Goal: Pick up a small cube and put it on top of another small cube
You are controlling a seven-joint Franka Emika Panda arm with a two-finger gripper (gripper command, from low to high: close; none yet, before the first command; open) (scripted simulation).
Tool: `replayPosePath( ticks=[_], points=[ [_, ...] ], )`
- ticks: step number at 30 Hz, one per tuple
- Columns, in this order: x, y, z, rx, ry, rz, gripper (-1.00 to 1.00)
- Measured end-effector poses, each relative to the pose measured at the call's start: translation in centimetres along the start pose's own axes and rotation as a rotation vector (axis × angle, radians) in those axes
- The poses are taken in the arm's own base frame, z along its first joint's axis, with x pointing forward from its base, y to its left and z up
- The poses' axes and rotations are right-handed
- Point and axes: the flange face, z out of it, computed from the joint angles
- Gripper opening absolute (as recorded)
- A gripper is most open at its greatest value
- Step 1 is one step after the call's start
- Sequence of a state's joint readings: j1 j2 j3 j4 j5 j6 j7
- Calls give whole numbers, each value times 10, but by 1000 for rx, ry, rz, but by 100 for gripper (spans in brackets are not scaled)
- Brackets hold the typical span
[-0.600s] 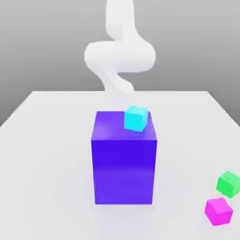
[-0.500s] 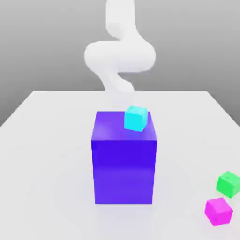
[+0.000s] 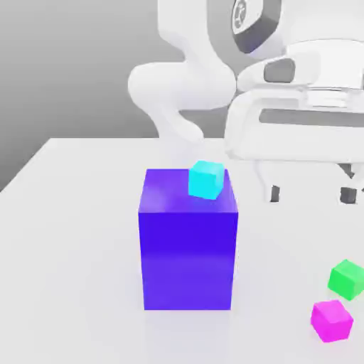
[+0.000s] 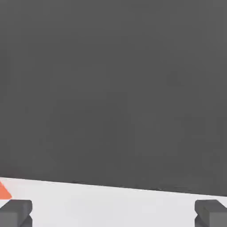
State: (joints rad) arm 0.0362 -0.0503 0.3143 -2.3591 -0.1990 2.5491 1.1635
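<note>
Gripper (image 3: 311, 193) — jaws fully apart, empty — hangs above the table (image 3: 71, 213), well apart from the pink cube (image 3: 331, 320) beside the green cube (image 3: 348, 279).

We find no readable text, label, brand or number anywhere; round emblem on arm (image 3: 242, 15), above big blue-violet block (image 3: 188, 245), stays illegible.
</note>
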Motion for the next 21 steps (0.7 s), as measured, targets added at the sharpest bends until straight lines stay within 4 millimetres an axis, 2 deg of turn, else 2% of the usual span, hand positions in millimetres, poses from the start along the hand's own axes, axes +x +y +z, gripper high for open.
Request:
replayPosePath(
  ticks=[4, 10, 14, 15, 20, 21],
  points=[
    [-48, -10, 63, -52, -87, -36, 0],
    [-126, -7, 146, -122, -225, -72, 0],
    [-147, 0, 198, -129, -244, -76, 0],
    [-150, 2, 209, -130, -244, -77, -100],
    [-150, 2, 209, -128, -244, -77, -100],
    [-152, 3, 214, -129, -244, -77, -100]
  ],
)
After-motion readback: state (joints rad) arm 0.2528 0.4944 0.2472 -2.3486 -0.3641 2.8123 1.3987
